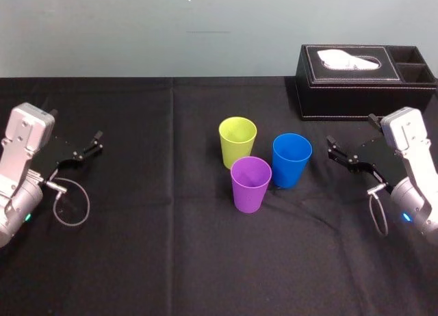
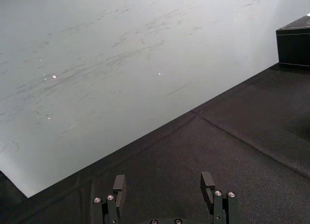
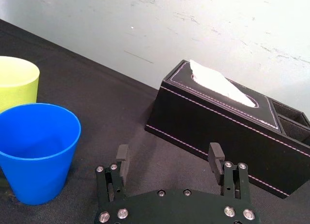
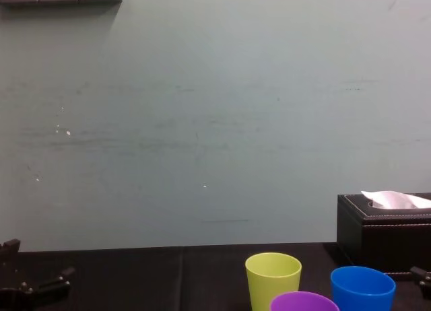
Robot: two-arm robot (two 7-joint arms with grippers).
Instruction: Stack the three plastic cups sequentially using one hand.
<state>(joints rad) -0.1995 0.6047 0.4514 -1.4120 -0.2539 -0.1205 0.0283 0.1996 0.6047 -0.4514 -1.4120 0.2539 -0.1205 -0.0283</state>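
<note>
Head view: we count three plastic tumblers, all upright with mouths up, none inside another, near the middle of a black tablecloth [image 1: 171, 261]. There is one yellow-green cup [image 1: 237, 141] farthest back, one blue cup [image 1: 291, 159] to its right, and one purple cup [image 1: 250, 184] nearest the robot, in front of the gap between the other two. They crowd close together, and we cannot tell whether their walls touch.

We count two grippers, both low over the cloth. The left gripper [image 1: 98, 142] is at the table's left side, well apart from the cups. In the left wrist view its jaws are spread wide over bare cloth with nothing between them. The right gripper [image 1: 331, 147] is at the table's right side, near the blue cup. In the right wrist view its jaws are likewise spread wide and grip nothing.

One black tissue box [image 1: 363, 80] sits at the far right, behind the right gripper, with one white tissue [image 1: 349, 59] poking from its slot. Two small open compartments fill its right end, and we cannot make out their contents.

In the chest view the picture's lower edge cuts all three cups, leaving just the purple rim, and the right edge cuts the box. In the right wrist view the picture's edge crops the yellow-green cup, and the blue cup covers its lower part.
</note>
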